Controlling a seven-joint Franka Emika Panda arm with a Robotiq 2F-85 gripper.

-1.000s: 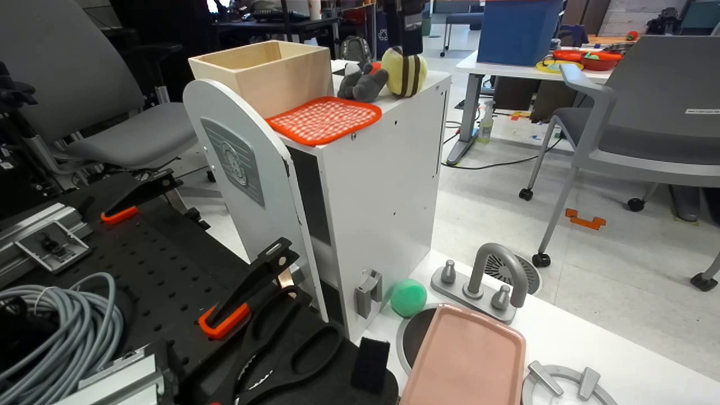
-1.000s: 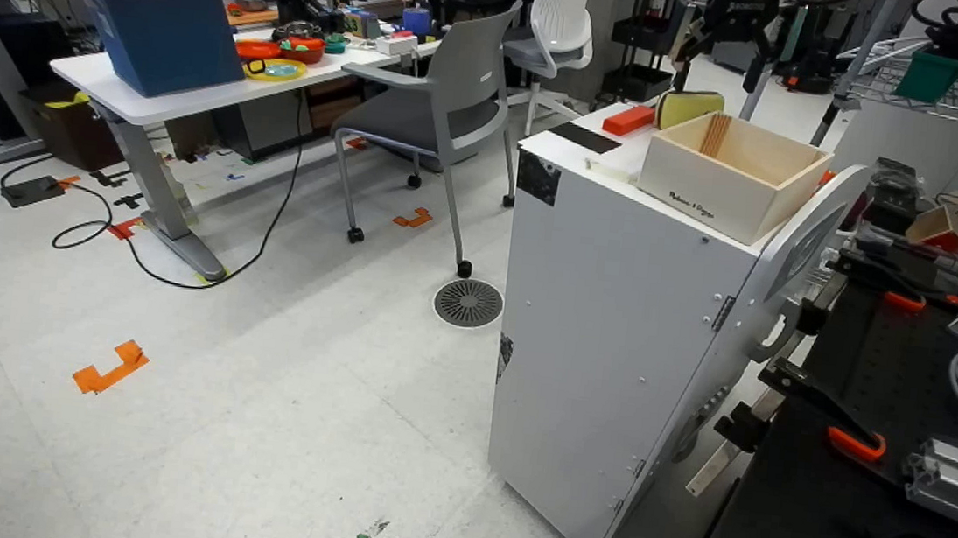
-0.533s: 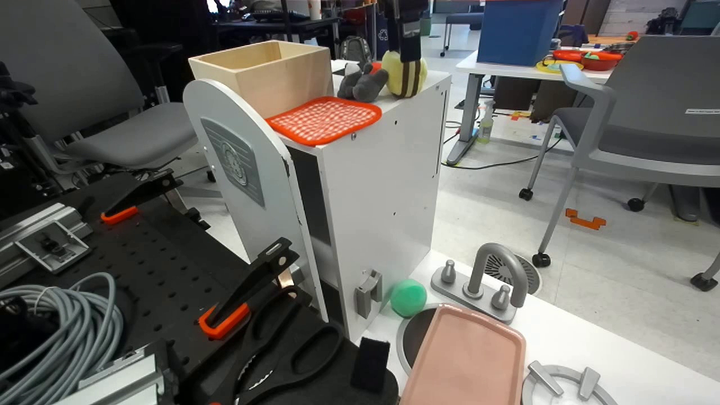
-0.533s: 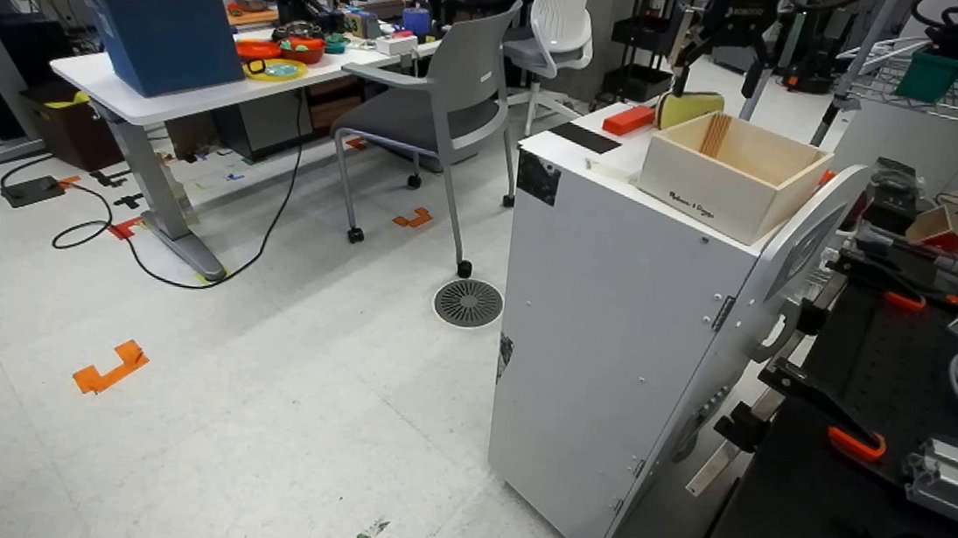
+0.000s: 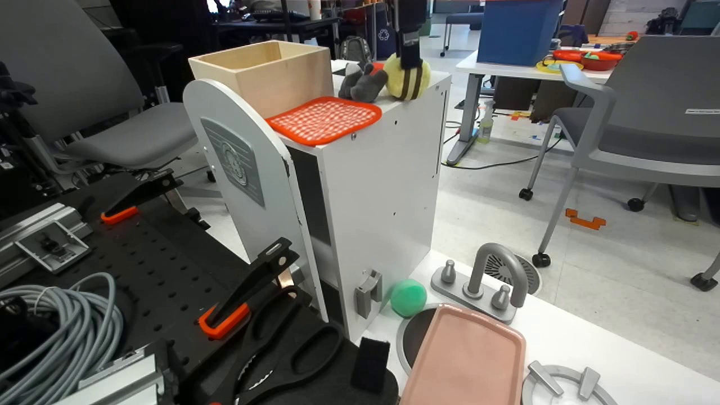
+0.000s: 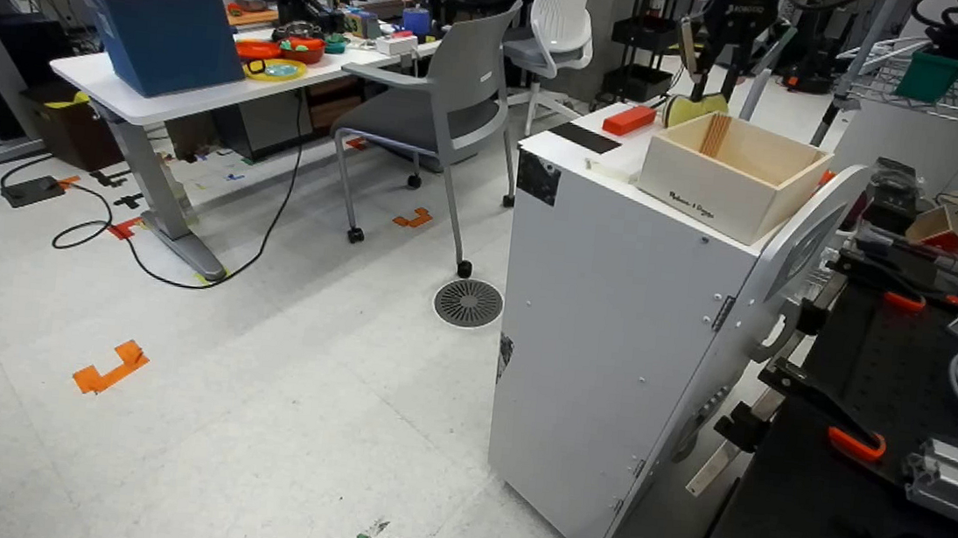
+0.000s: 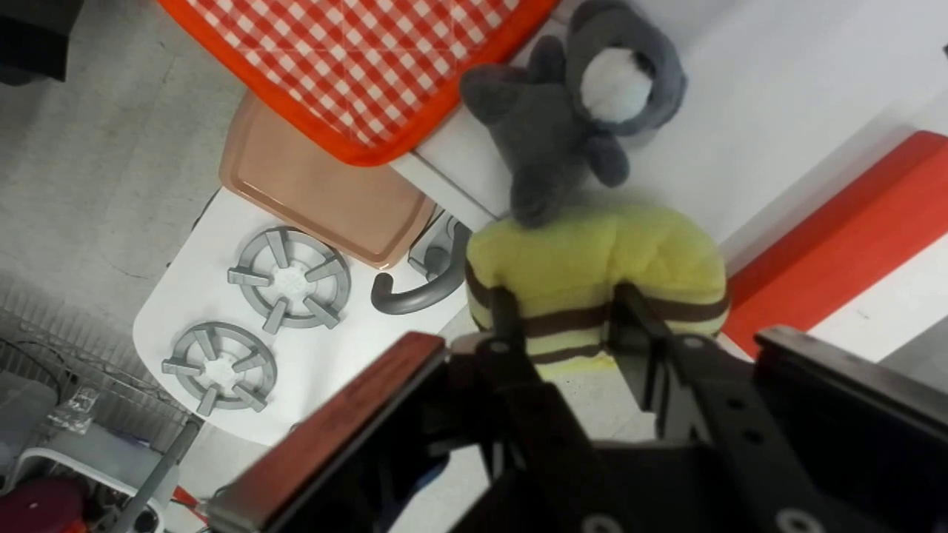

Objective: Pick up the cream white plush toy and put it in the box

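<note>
The cream white plush toy, pale yellow with brown stripes, sits on top of the white cabinet near its far edge in an exterior view (image 5: 395,82). In the wrist view the plush toy (image 7: 592,248) is pinched by my gripper (image 7: 565,297), whose two black fingers dig into its striped side and crease the cloth. Parts of the toy bulge out beyond both fingers. The light tan wooden box (image 5: 289,84) stands on the same cabinet top, its upper side uncovered. In an exterior view the box (image 6: 702,189) hides the lower part of the toy. The wrist view does not show the box.
A grey plush (image 7: 541,137) lies right against the yellow toy. A red block (image 7: 844,237) is on its other side. The orange-rimmed checked mat (image 5: 326,121) lies beside the box on the white cabinet (image 5: 382,185). Below are a faucet (image 5: 495,264) and a pink tray (image 5: 467,360).
My gripper has come down onto the yellow plush toy and its fingers have closed in on it. The toy has shifted and been squeezed slightly. The box has not moved.
</note>
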